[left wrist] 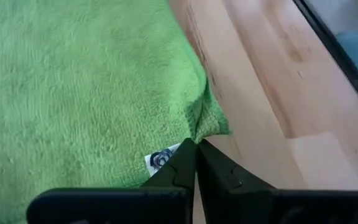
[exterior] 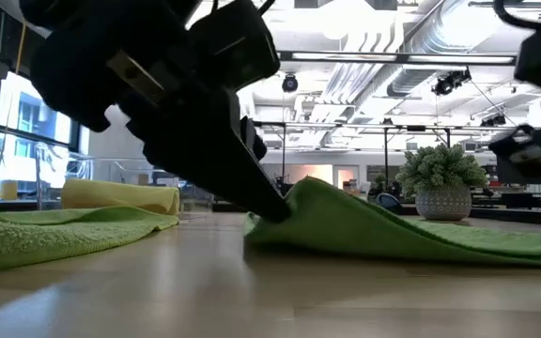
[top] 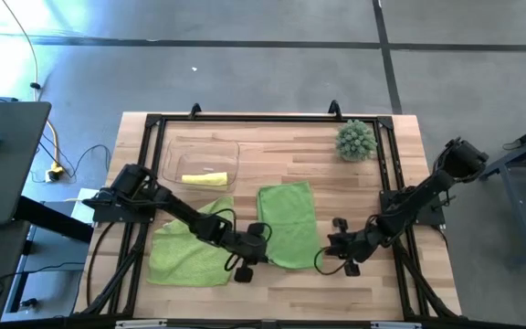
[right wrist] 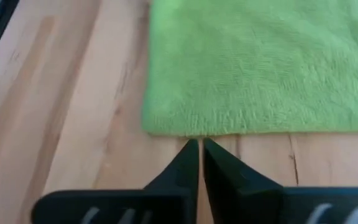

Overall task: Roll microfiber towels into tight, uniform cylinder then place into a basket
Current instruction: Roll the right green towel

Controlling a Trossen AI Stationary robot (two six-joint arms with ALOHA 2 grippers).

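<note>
Fingertips of the left gripper (left wrist: 196, 148) are pressed together on the near corner of the middle green towel (top: 288, 224), the terry puckering into a small fold just ahead of the tips with a white care tag beside them. Across that cloth's near edge, the right gripper (right wrist: 200, 146) has its fingers drawn together too, but they hold nothing: the tips stand on bare wood just short of the towel's hem, at its other near corner. Behind the left arm lies a second green towel (top: 188, 249), rumpled and unrolled. Farther from both grippers, toward the far side of the table (top: 373, 283), the clear basket (top: 173, 153) already holds a rolled yellow towel (top: 205, 179); a spiky ball plant (top: 355, 141) sits well apart beyond the right arm. The cloth looks light, limp and grippy, likely to sag and bunch if lifted by one corner. A tight, even roll probably calls for both near corners pinched at the hem, turned over together, keeping the edge taut between them.
</note>
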